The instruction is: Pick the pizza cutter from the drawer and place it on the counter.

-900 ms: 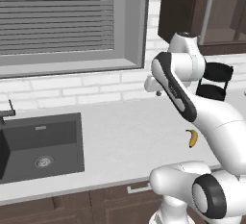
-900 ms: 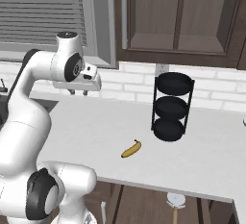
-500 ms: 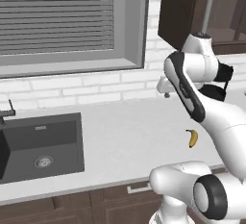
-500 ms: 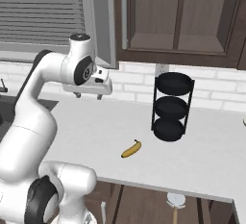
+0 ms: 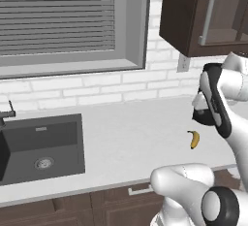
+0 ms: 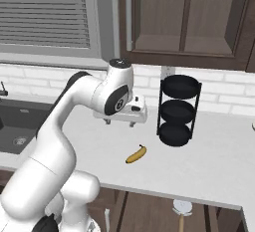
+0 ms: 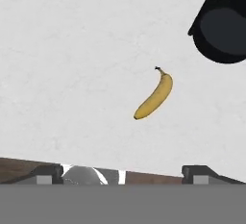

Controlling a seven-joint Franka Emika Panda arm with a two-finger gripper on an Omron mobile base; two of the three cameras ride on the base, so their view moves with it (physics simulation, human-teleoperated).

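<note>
A white robot arm stands at a pale grey-white counter (image 6: 219, 151) under dark wood cabinets, in front of a white brick wall. A yellow banana (image 6: 136, 154) lies flat on the counter and serves as the landmark here. The gripper (image 6: 119, 122) hangs above the counter, just behind and to the left of the banana in the right base view, not touching it. In the hand view its two dark fingertips (image 7: 48, 171) stand far apart with nothing between them, so the tool is released and empty. A black three-tier rack (image 6: 178, 110) stands upright on the counter, behind and to the right of the banana, apart from it. A dark grey sink (image 5: 42, 145) is set into the counter well to the banana's left. The pizza cutter (image 6: 182, 211) sits below the counter's front edge, in front of the banana and a little to its right, round blade up.
</note>
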